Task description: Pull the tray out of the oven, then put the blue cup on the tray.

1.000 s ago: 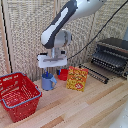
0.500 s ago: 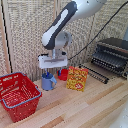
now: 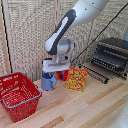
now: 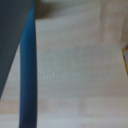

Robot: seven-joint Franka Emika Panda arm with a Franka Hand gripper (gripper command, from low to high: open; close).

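Hand: the hand (image 3: 54,71) hangs low over the counter (image 3: 85,107); it is released.
Blue cup: the blue cup (image 3: 48,81) stands on the counter directly under the hand, its rim at the fingers.
Tray: the tray (image 3: 95,74) is well apart from the hand, before the oven (image 3: 113,55).

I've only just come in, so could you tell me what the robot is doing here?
The Panda arm's gripper is down at the blue cup, which stands on the wooden table between a red basket and a yellow packet. It does not grip the cup. The tray already sticks out of the oven, with nothing on it.
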